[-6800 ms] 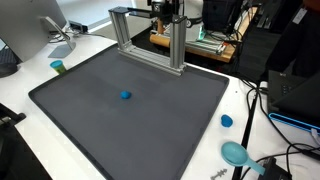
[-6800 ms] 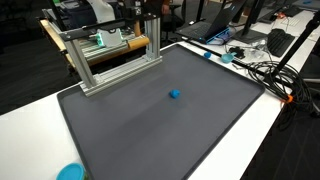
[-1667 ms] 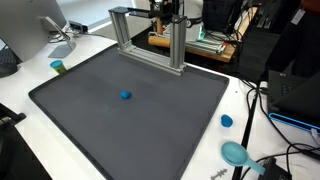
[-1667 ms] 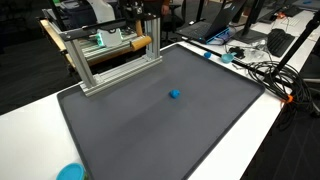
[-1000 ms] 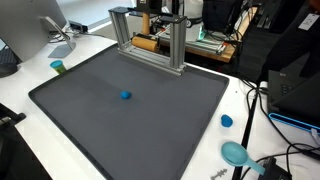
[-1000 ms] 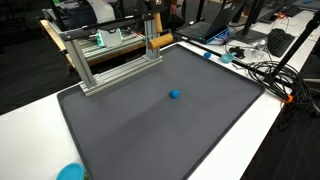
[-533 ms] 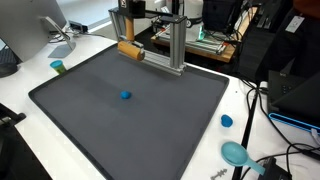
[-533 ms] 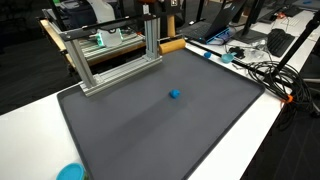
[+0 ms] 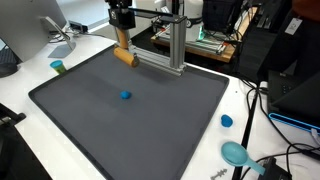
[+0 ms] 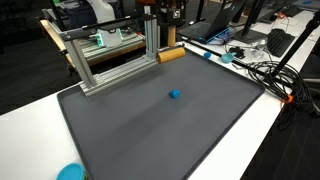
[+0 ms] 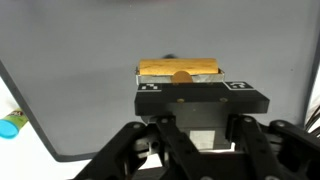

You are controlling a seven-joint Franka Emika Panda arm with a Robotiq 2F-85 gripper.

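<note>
I have the claw [image 9: 121, 44] clamped on the handle of a wooden mallet, its head level and crosswise to the grip, over the far edge of the mat [image 9: 150, 120] beside the frame [image 9: 176, 45], with the blue bit [image 9: 125, 96] well apart toward mid-mat.

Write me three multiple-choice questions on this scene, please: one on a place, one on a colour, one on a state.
1. Where does the small blue piece lie?
A) on the dark mat
B) on a chair
C) in a bowl

2. Which colour has the mallet in the gripper?
A) green
B) tan
C) white

3. How is the gripper?
A) open and empty
B) shut on the mallet
C) out of view

Answers: 1 A, it sits mid-mat in both exterior views; 2 B, the wrist view shows it tan; 3 B, the mallet sits clamped in it.
</note>
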